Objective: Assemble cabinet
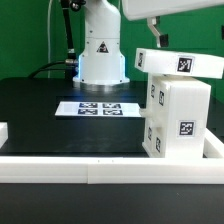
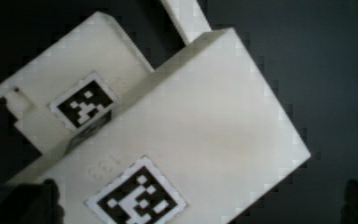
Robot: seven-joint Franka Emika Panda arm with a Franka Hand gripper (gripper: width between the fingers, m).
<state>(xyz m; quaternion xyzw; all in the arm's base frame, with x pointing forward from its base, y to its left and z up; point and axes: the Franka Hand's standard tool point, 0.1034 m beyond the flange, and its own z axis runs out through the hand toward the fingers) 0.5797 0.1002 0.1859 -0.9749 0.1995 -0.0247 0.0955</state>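
The cabinet (image 1: 176, 118) is a white box with black-and-white tags, standing at the exterior view's right near the front rail. A flat tagged white panel (image 1: 182, 63) lies across its top. My gripper (image 1: 158, 40) hangs just above that top's middle, below the white arm. In the wrist view the cabinet's white tagged faces (image 2: 211, 110) fill the picture. My gripper (image 2: 194, 205) stands open over them, one dark finger (image 2: 23, 200) at each side. Nothing is held. The fingers do not touch the cabinet.
The marker board (image 1: 98, 107) lies flat on the black table in front of the robot's white base (image 1: 100, 55). A long white rail (image 1: 80, 166) runs along the table's front edge. A white piece (image 1: 3, 131) shows at the left edge.
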